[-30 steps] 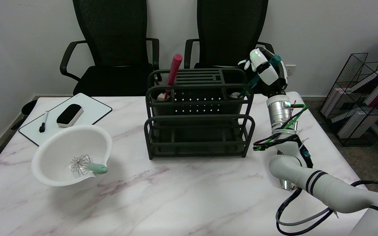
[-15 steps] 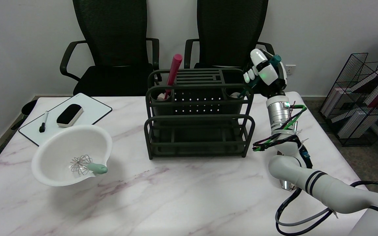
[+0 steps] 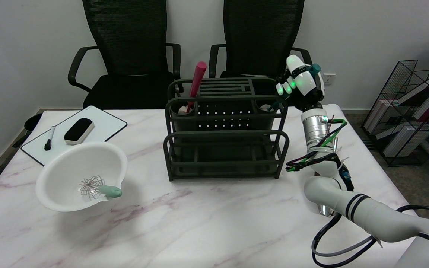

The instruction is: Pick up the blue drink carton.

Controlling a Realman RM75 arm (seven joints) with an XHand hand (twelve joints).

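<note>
No blue drink carton shows anywhere in the head view. My right hand [image 3: 299, 82] is raised at the far right corner of the dark rack [image 3: 223, 149], above its right cup. Its fingers curl around a teal-handled utensil [image 3: 314, 68], whose top end sticks out above the hand. The lower end of the utensil slants down into the right cup and is mostly hidden behind the hand and the rack's rail.
A pink utensil [image 3: 197, 82] stands in the rack's left cup. At the left, a white bowl [image 3: 69, 167] holds a whisk [image 3: 97, 188]. Behind it lies a whiteboard [image 3: 102, 124] with an eraser [image 3: 79, 130] and a marker [image 3: 49, 137]. Two black chairs stand behind the table, and a wire book basket [image 3: 412, 111] sits on the floor at right.
The fingers of my right hand have curled in around the teal handle, and the hand has turned slightly. Nothing else on the table has moved.
</note>
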